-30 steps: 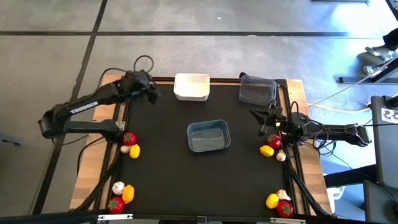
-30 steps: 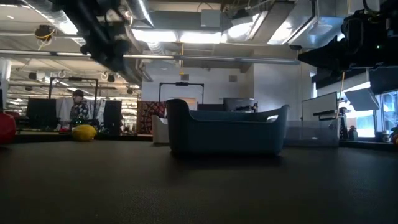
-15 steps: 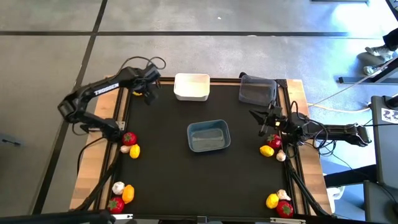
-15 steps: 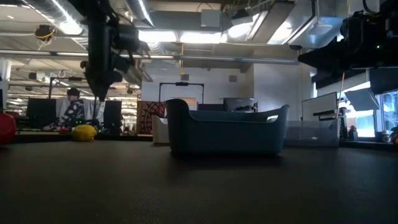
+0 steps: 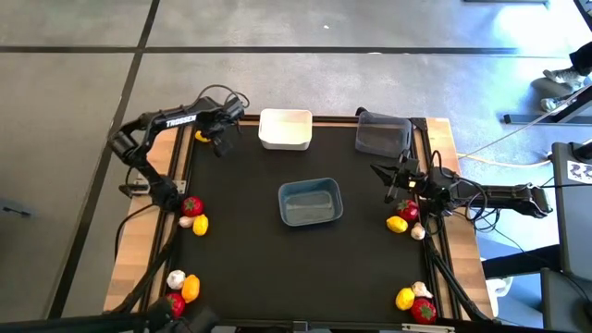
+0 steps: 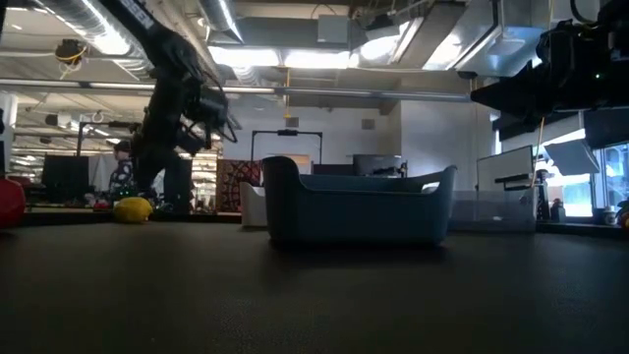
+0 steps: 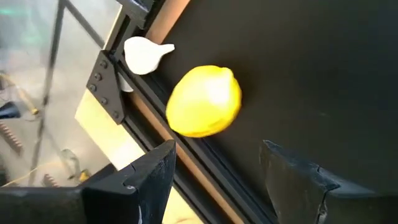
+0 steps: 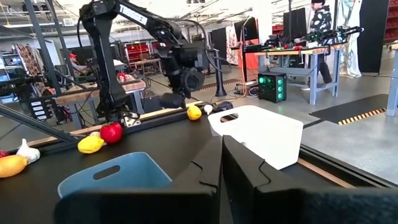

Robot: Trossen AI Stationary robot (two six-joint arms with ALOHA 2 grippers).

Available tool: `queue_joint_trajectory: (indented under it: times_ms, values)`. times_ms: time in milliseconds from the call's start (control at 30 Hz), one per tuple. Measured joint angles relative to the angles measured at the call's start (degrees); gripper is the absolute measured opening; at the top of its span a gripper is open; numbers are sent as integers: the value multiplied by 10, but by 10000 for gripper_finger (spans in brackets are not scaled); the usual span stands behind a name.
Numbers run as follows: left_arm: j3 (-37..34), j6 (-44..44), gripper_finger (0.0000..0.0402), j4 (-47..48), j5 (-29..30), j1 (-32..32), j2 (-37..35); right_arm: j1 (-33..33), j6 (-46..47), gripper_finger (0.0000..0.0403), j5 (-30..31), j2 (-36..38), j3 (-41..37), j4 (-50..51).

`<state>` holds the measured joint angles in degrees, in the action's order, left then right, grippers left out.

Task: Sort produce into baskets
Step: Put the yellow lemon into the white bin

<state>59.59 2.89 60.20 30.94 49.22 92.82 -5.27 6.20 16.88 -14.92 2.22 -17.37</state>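
A yellow lemon [image 7: 204, 101] and a white garlic bulb [image 7: 146, 53] lie at the black mat's far left corner, against its frame. My left gripper [image 7: 217, 177] is open just above and beside the lemon [image 5: 201, 137], touching nothing; it also shows in the high view [image 5: 218, 139]. My right gripper [image 5: 387, 174] is shut and empty at the right edge, by a red piece [image 5: 408, 211], a yellow piece [image 5: 396, 224] and a garlic bulb [image 5: 418, 232]. The white basket [image 5: 285, 129], dark grey basket [image 5: 383, 135] and blue-grey basket [image 5: 311, 202] stand on the mat.
More produce lies at the left edge [image 5: 192, 213], the near left corner [image 5: 180, 291] and the near right corner [image 5: 414, 301]. The mat's raised frame [image 7: 186, 155] runs beside the lemon. A person shows in the room beyond the table [image 6: 123, 172].
My left gripper has come down toward the lemon at the far left corner and tipped to point down, while the arm's elbow has swung toward the table's far edge. My right arm has kept still.
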Motion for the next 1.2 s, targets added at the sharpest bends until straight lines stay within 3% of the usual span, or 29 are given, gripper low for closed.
queue_joint_trajectory:
  times_ms: [267, 400, 900, 1200]
  values:
    - [0, 58, 227, -32, 6, 18, 50, 0, 0, 17, 0, 0, 0, 1]
    - [0, 82, 227, -44, 41, 22, 70, 0, 1, 17, 0, 0, 0, 10]
    - [1, 168, 227, -61, 41, 34, 119, 0, 26, 17, 0, 0, 0, 18]
    - [0, 185, 160, -67, 35, 34, 119, 0, 26, 17, 0, 0, 0, 31]
